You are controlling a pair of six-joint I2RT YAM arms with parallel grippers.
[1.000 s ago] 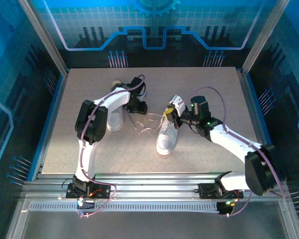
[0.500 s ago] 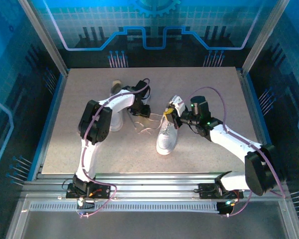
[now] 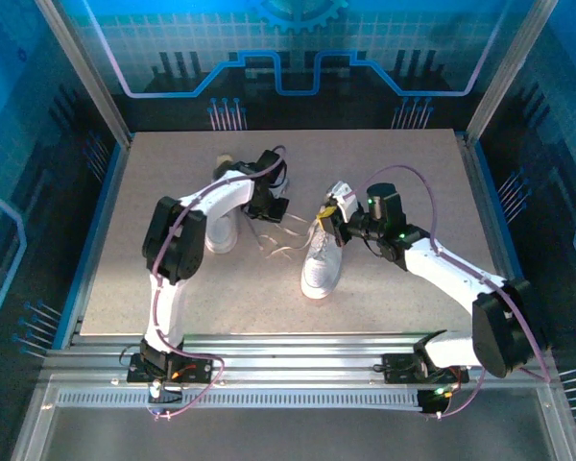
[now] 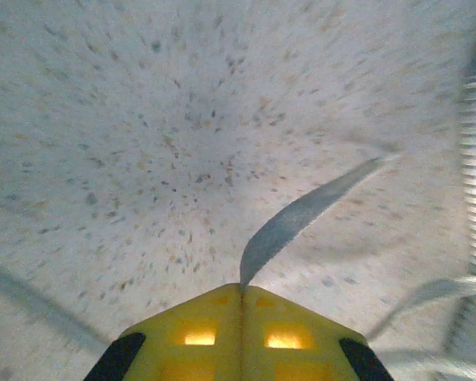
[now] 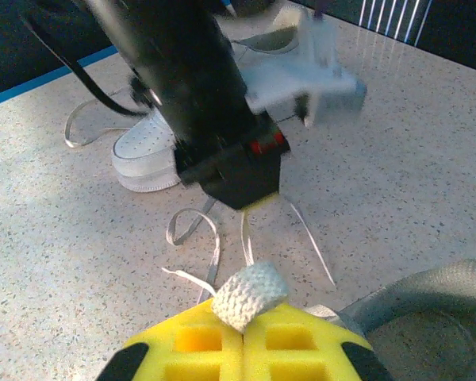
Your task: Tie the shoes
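Two white shoes stand on the speckled table: one [image 3: 221, 230] on the left, partly under my left arm, the other [image 3: 319, 269] in the middle. My left gripper [image 3: 274, 206] hovers between them, pointing down at the table. Its yellow fingertips [image 4: 241, 287] are shut on a flat white lace [image 4: 301, 214] that runs up and to the right. My right gripper [image 3: 332, 221] sits at the middle shoe's opening, its fingertips [image 5: 244, 327] shut on a folded woven lace [image 5: 250, 298]. Ahead of it hang the left gripper [image 5: 260, 202] and the far shoe [image 5: 147, 155].
Loose lace ends [image 5: 194, 226] curl on the table [image 3: 413, 163] between the shoes. The middle shoe's grey collar [image 5: 428, 309] lies right of my right fingertips. Metal rails [image 3: 298, 346] run along the near edge, and frame posts [image 3: 82, 67] stand at the back corners.
My left gripper has closed on the lace and shifted slightly between the shoes. The right gripper has stayed put, still shut on its lace.
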